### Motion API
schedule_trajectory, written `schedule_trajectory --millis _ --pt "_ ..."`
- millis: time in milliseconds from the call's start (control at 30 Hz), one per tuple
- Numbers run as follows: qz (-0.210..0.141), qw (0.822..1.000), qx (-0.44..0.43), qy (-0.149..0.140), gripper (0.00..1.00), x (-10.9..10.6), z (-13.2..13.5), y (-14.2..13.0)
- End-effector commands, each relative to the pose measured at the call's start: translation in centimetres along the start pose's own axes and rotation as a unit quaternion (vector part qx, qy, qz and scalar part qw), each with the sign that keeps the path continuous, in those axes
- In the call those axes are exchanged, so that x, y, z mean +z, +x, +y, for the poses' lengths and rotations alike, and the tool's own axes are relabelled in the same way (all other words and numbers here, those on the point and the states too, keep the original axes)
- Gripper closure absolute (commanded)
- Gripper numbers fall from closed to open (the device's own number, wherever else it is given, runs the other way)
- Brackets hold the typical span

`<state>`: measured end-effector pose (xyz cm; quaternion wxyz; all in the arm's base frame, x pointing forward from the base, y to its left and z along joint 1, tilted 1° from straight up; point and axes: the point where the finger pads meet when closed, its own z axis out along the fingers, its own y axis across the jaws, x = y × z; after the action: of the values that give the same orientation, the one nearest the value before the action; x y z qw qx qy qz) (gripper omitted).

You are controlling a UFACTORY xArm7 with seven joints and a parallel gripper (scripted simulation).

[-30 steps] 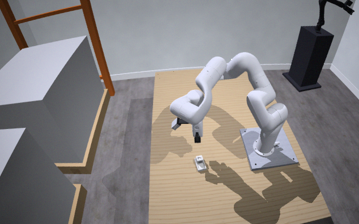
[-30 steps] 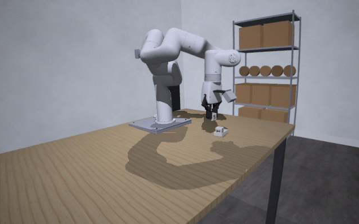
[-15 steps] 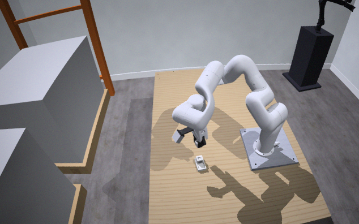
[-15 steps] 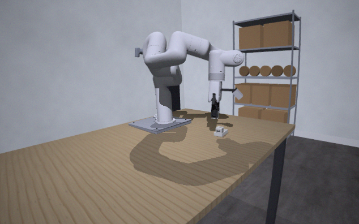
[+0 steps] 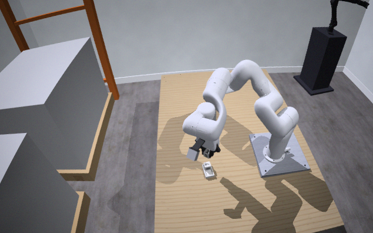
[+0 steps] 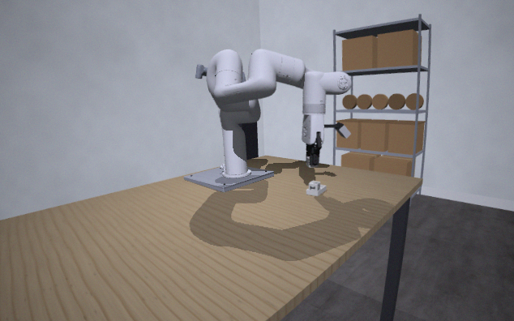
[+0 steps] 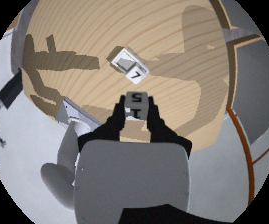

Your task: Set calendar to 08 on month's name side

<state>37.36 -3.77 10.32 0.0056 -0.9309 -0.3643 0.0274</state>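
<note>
My gripper (image 5: 207, 153) (image 6: 313, 161) (image 7: 136, 102) is shut on a cube (image 7: 136, 98), held above the table beyond the tray. In the wrist view, this cube shows a 5-like digit on one face and a 1 on another, both upside down or turned. The small white tray (image 5: 209, 177) (image 6: 311, 193) stands flat on the table. A second white cube (image 5: 207, 165) (image 6: 314, 186) (image 7: 136, 75) stands at one end of the tray, with a 7 on its top. The other half of the tray is empty. The month's name is not readable; the mark on the tray cube's side is too small.
The wooden table (image 5: 182, 206) (image 6: 93, 251) carries the robot's grey base plate (image 5: 259, 165) (image 6: 203, 179) to one side of the tray. Arm shadows fall across the table. A shelf with boxes (image 6: 397, 50) stands behind the table. Large grey blocks (image 5: 67, 117) stand on the floor.
</note>
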Motion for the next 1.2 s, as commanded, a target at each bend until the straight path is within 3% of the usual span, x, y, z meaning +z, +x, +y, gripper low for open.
schedule_trajectory --millis 0,233,333,400,700,1167 --pt "0.002 0.996 -0.087 0.000 0.71 -0.3 -0.7 0.8" --pt "0.005 0.978 -0.208 -0.004 0.71 -0.5 -1.7 1.8" --pt "0.005 0.977 -0.215 -0.005 0.71 -0.5 -1.8 1.9" --pt "0.006 0.960 -0.278 -0.007 0.71 -0.7 -2.3 2.4" --pt "0.009 0.922 -0.387 -0.013 0.71 -1.0 -3.2 3.3" --pt "0.009 0.919 -0.394 -0.014 0.71 -1.0 -3.3 3.4"
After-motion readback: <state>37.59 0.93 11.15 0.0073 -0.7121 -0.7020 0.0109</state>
